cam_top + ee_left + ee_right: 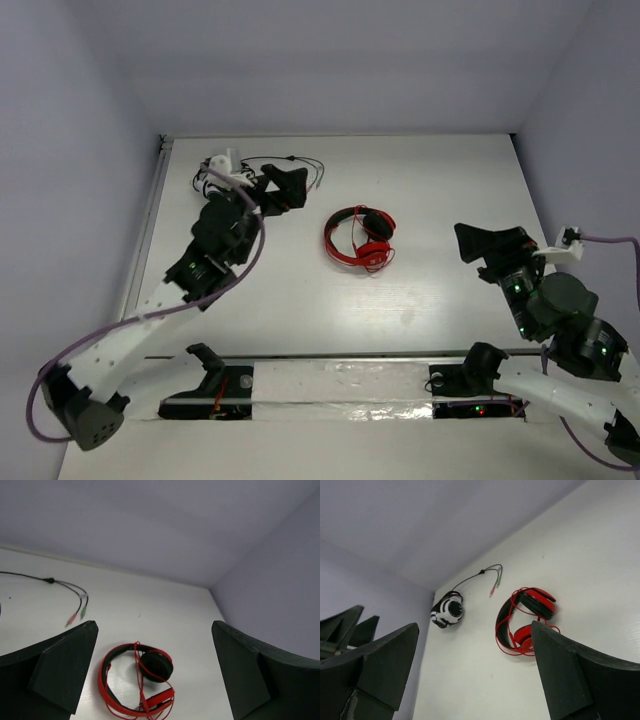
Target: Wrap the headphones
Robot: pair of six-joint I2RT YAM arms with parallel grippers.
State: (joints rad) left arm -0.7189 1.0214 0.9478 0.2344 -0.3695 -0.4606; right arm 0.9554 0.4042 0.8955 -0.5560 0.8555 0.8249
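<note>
The red headphones lie flat in the middle of the white table, with the thin red cable looped loosely over the headband and ear cups. They also show in the left wrist view and the right wrist view. My left gripper is open and empty, left of and behind the headphones. In its own view the headphones lie ahead, between the fingers. My right gripper is open and empty, to the right of the headphones and apart from them; its own view faces them.
Black-and-white headphones lie at the back left, partly hidden by the left arm in the top view. Their black cable with small plugs runs along the back. A shiny taped strip lines the near edge.
</note>
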